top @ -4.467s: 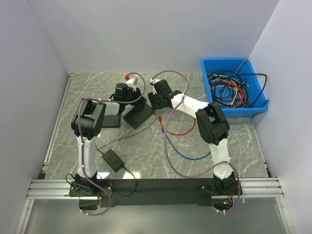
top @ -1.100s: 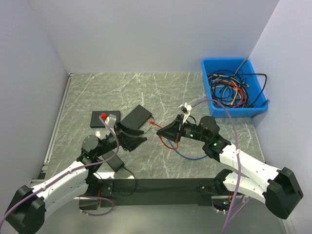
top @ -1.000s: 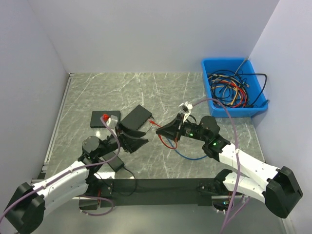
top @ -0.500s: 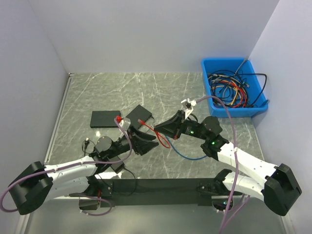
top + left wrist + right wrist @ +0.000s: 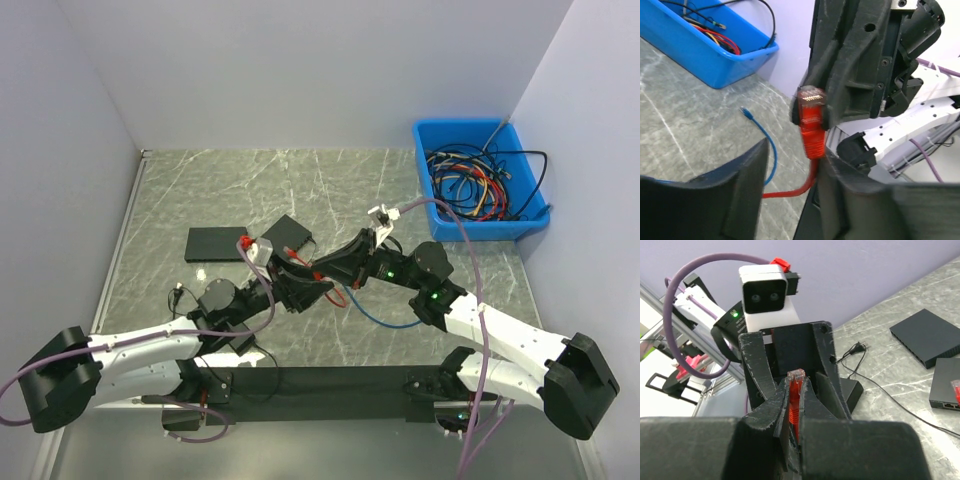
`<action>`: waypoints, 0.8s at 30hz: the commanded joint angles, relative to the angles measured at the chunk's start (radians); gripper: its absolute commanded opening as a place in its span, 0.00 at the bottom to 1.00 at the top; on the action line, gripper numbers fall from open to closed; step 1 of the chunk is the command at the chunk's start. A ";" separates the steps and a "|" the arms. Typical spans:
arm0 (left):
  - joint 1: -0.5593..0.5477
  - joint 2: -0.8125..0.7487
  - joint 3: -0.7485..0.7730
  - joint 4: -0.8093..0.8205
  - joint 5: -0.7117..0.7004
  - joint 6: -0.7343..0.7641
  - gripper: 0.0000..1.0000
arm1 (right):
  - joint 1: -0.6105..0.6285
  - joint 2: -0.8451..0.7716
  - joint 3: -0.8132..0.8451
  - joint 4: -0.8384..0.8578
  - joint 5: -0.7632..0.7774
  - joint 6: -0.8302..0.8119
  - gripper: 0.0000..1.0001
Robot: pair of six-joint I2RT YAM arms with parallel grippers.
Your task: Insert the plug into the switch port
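Note:
My right gripper (image 5: 799, 382) is shut on the red plug (image 5: 795, 390), whose clear tip stands up above the fingers. In the left wrist view the same plug (image 5: 811, 107) sits pinched in the right gripper's black fingers. My left gripper (image 5: 792, 165) is open just below it. The plug's red boot and cable (image 5: 790, 189) run down between its jaws against the right one, with a gap to the other. From above, both grippers meet mid-table (image 5: 318, 274). The black switch (image 5: 283, 236) lies just behind them; another red plug (image 5: 955, 388) hangs loose over it.
A second flat black box (image 5: 212, 243) lies left of the switch. A power brick (image 5: 852, 389) with a thin black lead sits under the left arm. A blue cable (image 5: 385, 312) loops on the table. The blue bin (image 5: 432, 178) of cables stands at the back right.
The left arm has swung right and forward to meet the right gripper, and its jaws are closing around the red cable. The right gripper has risen, now holding the plug.

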 commanded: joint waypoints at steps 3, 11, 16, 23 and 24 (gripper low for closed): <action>-0.014 -0.040 0.034 -0.024 -0.082 0.053 0.37 | 0.013 -0.011 0.009 0.041 0.033 -0.013 0.00; -0.027 -0.062 0.031 -0.041 -0.098 0.071 0.01 | 0.014 -0.041 0.005 0.005 0.054 -0.016 0.27; -0.028 -0.100 0.025 -0.065 -0.098 0.077 0.01 | 0.014 -0.095 -0.003 -0.058 0.096 -0.054 0.85; -0.027 -0.157 0.019 -0.088 -0.078 0.074 0.01 | 0.013 -0.144 -0.026 -0.063 0.094 -0.062 0.82; -0.028 -0.160 0.017 -0.079 -0.068 0.074 0.01 | 0.011 -0.144 -0.028 -0.058 0.090 -0.062 0.79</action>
